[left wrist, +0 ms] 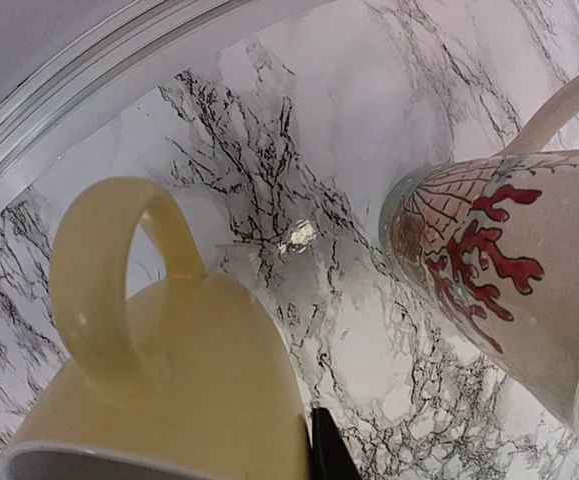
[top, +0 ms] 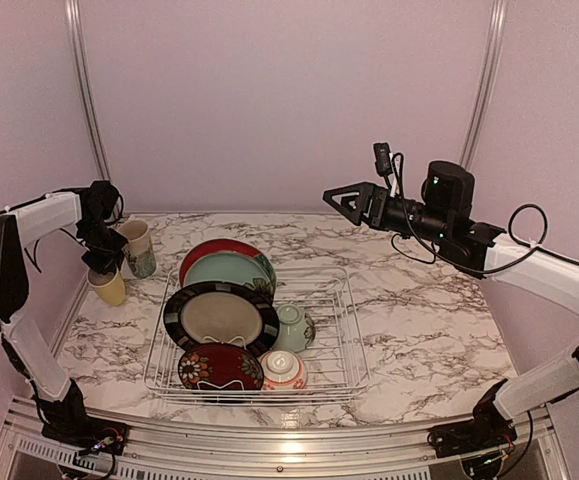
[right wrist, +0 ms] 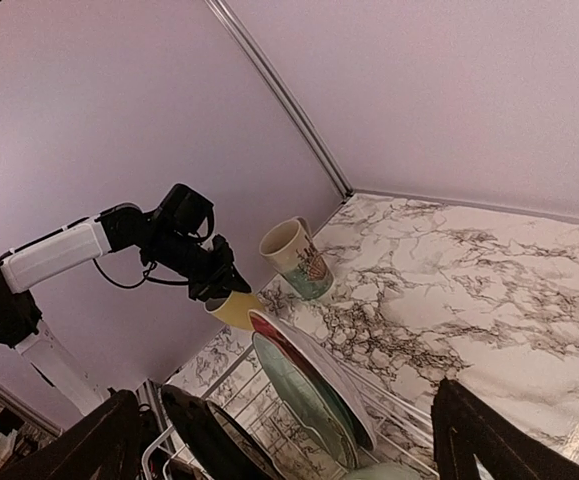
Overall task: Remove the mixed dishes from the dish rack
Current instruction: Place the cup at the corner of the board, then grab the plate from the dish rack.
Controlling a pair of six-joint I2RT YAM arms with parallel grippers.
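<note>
- The top view shows the whole dish rack [top: 331, 318] in the middle of the marble bench [top: 424, 300], with its dishes crowded into the left part.
- From back to front these are a red plate [top: 212, 250], a teal-floral plate [top: 231, 270], a black-rimmed cream plate [top: 221, 317] and a dark red floral plate [top: 221, 367], all on edge.
- A pale green bowl [top: 292, 327] and a red-striped white bowl [top: 283, 370] sit just right of them.
- The left hand [top: 104, 268] is down on the yellow cup [top: 111, 290], outside the rack near the bench's left edge.
- The left wrist view shows the grip: one dark finger [left wrist: 327, 450] lies against the cup's wall at the rim, closed on it, and the other finger is hidden.
- That view also shows bare marble between the yellow cup and the patterned tall cup [left wrist: 499, 270], so they stand apart.
- The right hand [top: 339, 205] hangs high above the rack's right rear; in its wrist view the fingers [right wrist: 89, 445] are spread wide and hold nothing.
- Bare marble runs from the rack to the bench's right edge.
</note>
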